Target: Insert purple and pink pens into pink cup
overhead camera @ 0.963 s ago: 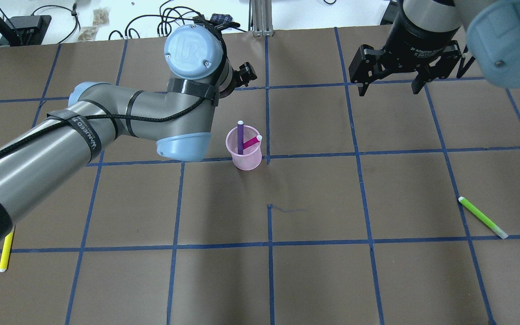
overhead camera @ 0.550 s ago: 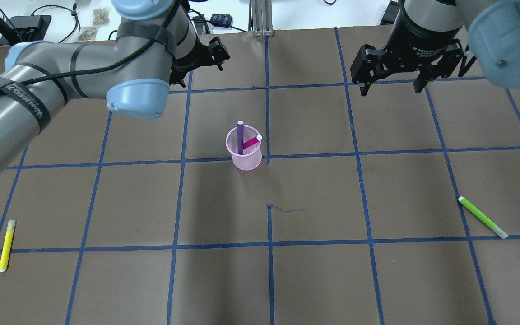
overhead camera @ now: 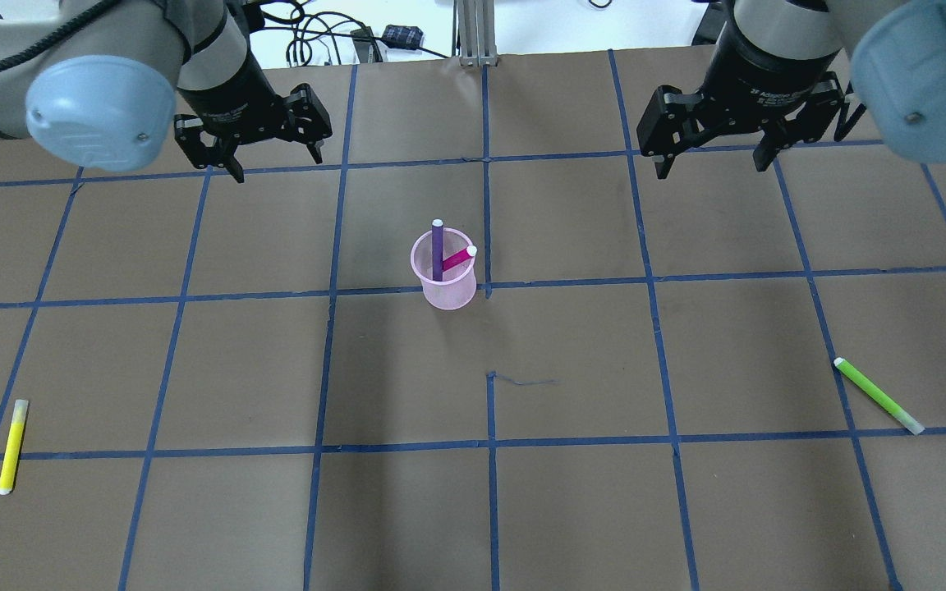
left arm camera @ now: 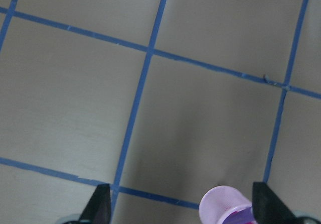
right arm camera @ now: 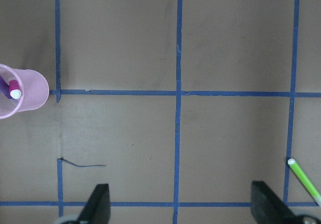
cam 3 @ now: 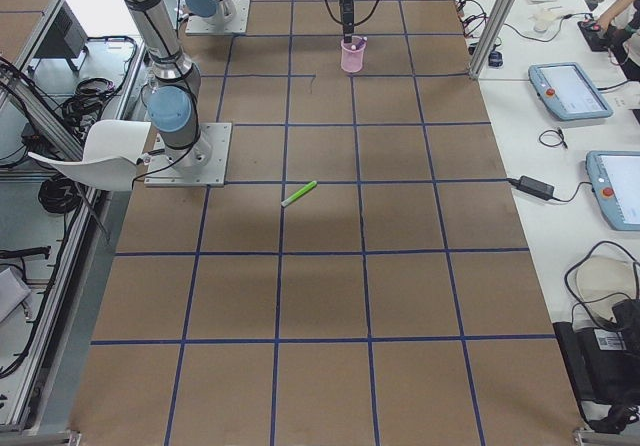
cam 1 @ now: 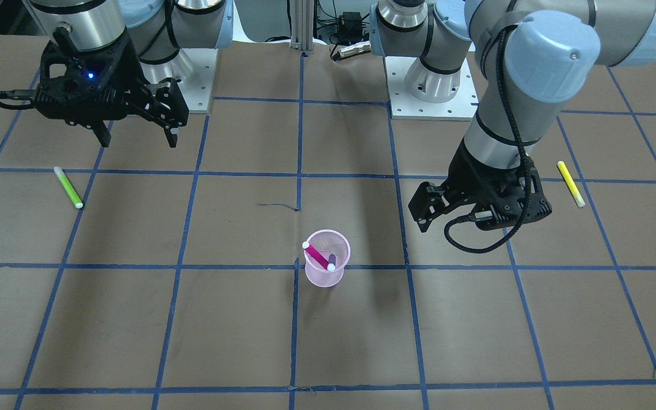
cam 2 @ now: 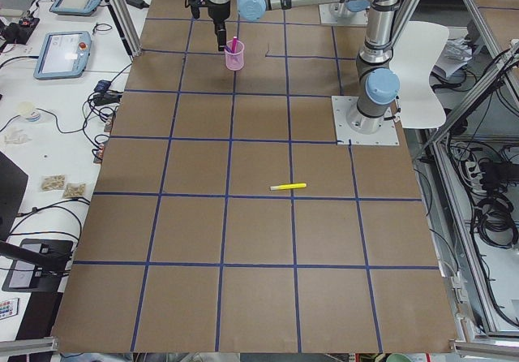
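The translucent pink mesh cup (overhead camera: 443, 283), mid brown table (overhead camera: 571, 509), holds 2 pens: purple felt pen (overhead camera: 438, 246) upright, pink felt pen (overhead camera: 458, 258) leaning. Beyond, the black left gripper (overhead camera: 277, 167) has withdrawn from it, jaws wide, empty; black right gripper (overhead camera: 711, 168) likewise. Insertion appears complete.

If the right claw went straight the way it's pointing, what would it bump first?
Probably just the table. The right gripper points down, jaws open, at its bare brown paper. The pink cup and green pen lie off to either side, seemingly out of its line.
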Controlling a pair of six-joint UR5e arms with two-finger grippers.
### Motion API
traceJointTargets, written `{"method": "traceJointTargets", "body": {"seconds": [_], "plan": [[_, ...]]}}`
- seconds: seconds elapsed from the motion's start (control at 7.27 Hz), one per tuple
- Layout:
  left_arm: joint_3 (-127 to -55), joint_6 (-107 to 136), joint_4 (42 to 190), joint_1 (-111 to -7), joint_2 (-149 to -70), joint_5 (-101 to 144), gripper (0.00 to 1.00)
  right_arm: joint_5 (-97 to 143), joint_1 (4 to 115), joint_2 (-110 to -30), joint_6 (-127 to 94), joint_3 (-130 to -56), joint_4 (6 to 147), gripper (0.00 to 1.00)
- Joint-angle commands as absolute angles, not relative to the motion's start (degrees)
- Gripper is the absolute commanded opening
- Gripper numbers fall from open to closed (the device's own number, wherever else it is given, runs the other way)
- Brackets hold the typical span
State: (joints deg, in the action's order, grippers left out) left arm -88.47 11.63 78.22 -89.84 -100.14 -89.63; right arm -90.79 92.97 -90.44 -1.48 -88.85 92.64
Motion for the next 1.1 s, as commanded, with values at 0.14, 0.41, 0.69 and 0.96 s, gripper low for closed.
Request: {"method": "traceJointTargets", "body": {"seconds": [0.14,0.41,0.69,0.96], "plan": [[-90.17,4.13,87.42,-88.42,-94.41,-89.13,1.00,-89.13,92.99,-89.91,-1.50,-89.03,92.72,1.00],[-92.45,4.05,88.07,-88.68,-91.94,-89.03,1.00,-87.72,92.99,-89.74,-1.50,-89.03,92.64,1.00],[-93.60,-2.40,88.15,-88.68,-89.22,-89.64,1.00,-87.80,92.99,-89.65,-1.49,-89.12,93.33,1.00],[-94.92,-6.15,88.07,-88.68,-87.37,-89.91,1.00,-88.59,92.99,-89.65,-0.89,-89.21,93.25,1.00]]}}
